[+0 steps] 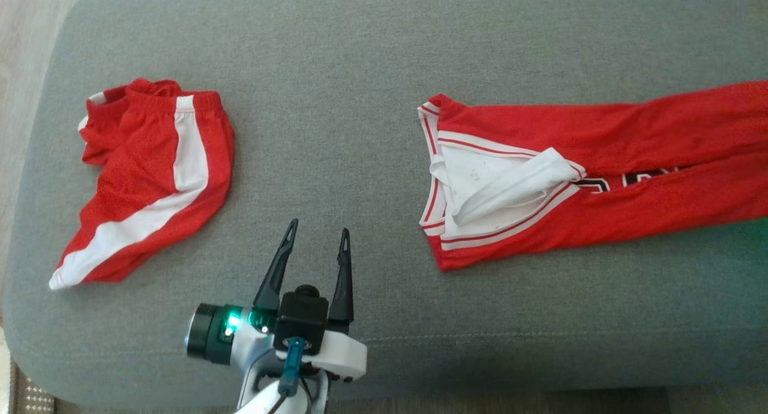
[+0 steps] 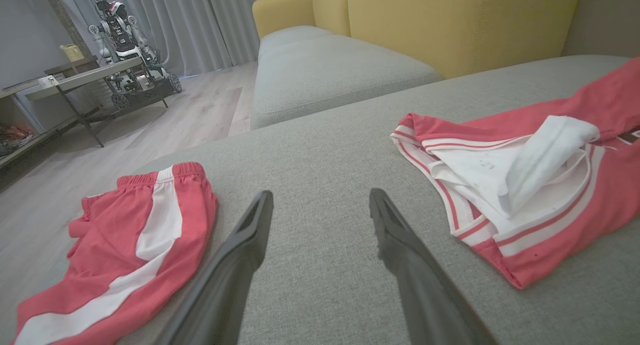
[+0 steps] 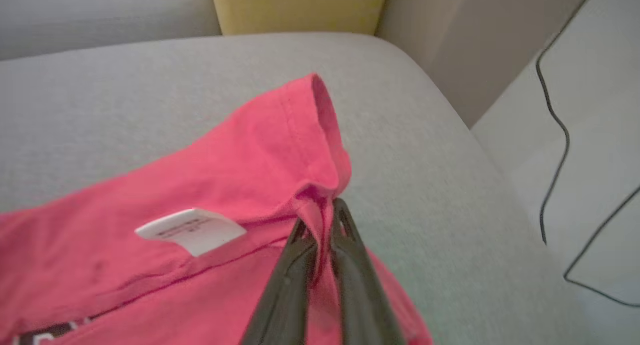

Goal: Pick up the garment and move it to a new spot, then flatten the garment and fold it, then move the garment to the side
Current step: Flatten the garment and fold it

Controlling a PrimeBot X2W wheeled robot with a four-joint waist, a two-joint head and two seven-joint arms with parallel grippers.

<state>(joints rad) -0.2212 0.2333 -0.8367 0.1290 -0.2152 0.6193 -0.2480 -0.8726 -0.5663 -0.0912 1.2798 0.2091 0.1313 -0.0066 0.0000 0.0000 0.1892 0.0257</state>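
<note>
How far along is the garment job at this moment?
Done: flattening, and folding the long sides in; the red jersey lies partly folded on the grey cushion. In hand: the right gripper is shut on the jersey's hemmed edge, while the left gripper is open above the cushion, between the jersey and the red shorts. Left: finishing the fold, setting aside.

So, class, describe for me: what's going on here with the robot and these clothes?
The robot's right tool is shut on an edge of the red jersey, which lies stretched across the grey cushion. Its left tool is open and holds nothing, poised over bare cushion between the jersey and the red shorts.
</note>
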